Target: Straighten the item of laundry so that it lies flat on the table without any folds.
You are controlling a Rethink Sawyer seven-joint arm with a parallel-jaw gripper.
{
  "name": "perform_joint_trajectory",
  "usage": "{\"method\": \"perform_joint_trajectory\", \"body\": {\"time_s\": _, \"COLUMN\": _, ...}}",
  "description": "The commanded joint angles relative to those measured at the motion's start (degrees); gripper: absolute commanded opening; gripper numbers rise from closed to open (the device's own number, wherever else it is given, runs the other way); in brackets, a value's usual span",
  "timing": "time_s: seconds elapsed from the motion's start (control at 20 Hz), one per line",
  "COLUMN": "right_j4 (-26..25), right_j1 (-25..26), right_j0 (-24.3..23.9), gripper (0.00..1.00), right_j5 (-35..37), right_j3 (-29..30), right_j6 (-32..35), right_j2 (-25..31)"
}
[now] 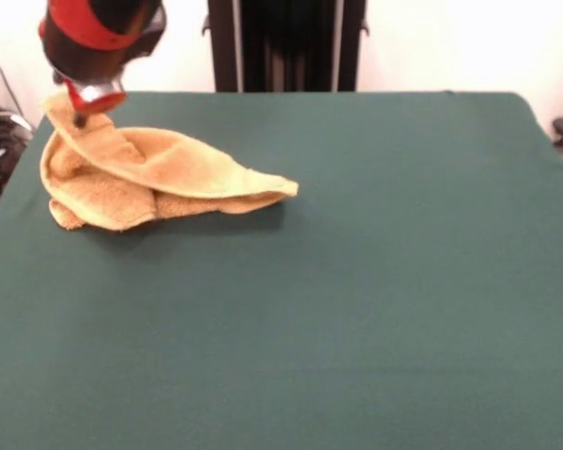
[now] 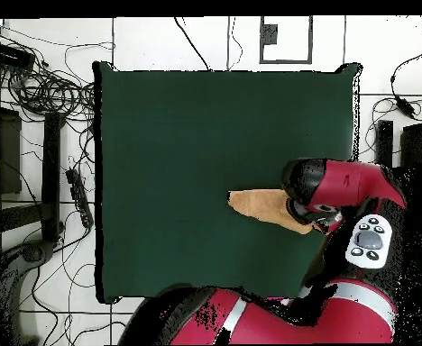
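Note:
The orange-tan terry towel (image 1: pixel 141 178) lies crumpled and folded over itself at the far left of the dark green table (image 1: pixel 357 281) in the front view. One corner is pulled up to my gripper (image 1: pixel 83 109), which hangs just above the heap and is shut on that corner. A pointed flap of the towel reaches right toward the table's middle. In the overhead view the towel (image 2: pixel 261 207) shows at the table's right side, partly hidden under my red arm, and the gripper (image 2: pixel 307 214) sits over its right end. I see no tag or stripe bands.
The robot's black pedestal (image 1: pixel 286 45) stands behind the table's far edge. Cables (image 2: pixel 52 90) lie on the floor to the table's left in the overhead view. The table's left edge in the front view is close to the towel.

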Motion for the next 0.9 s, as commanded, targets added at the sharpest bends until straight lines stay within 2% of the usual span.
{"method": "perform_joint_trajectory", "body": {"time_s": 0.05, "right_j4": 4.14, "right_j1": 2.45, "right_j0": 0.23, "gripper": 1.0, "right_j5": 7.17, "right_j3": -1.99, "right_j6": 16.7, "right_j2": -2.98}}
{"method": "perform_joint_trajectory", "body": {"time_s": 0.55, "right_j4": 4.86, "right_j1": 2.79, "right_j0": -4.72, "gripper": 1.0, "right_j5": -13.27, "right_j3": 2.51, "right_j6": 9.27, "right_j2": 5.61}}
{"method": "perform_joint_trajectory", "body": {"time_s": 0.75, "right_j4": 6.16, "right_j1": 1.73, "right_j0": -5.49, "gripper": 1.0, "right_j5": -14.09, "right_j3": 3.42, "right_j6": 6.65, "right_j2": 6.73}}
{"method": "perform_joint_trajectory", "body": {"time_s": 0.9, "right_j4": 7.06, "right_j1": -0.08, "right_j0": -4.98, "gripper": 1.0, "right_j5": -10.37, "right_j3": 3.2, "right_j6": 5.3, "right_j2": 5.87}}
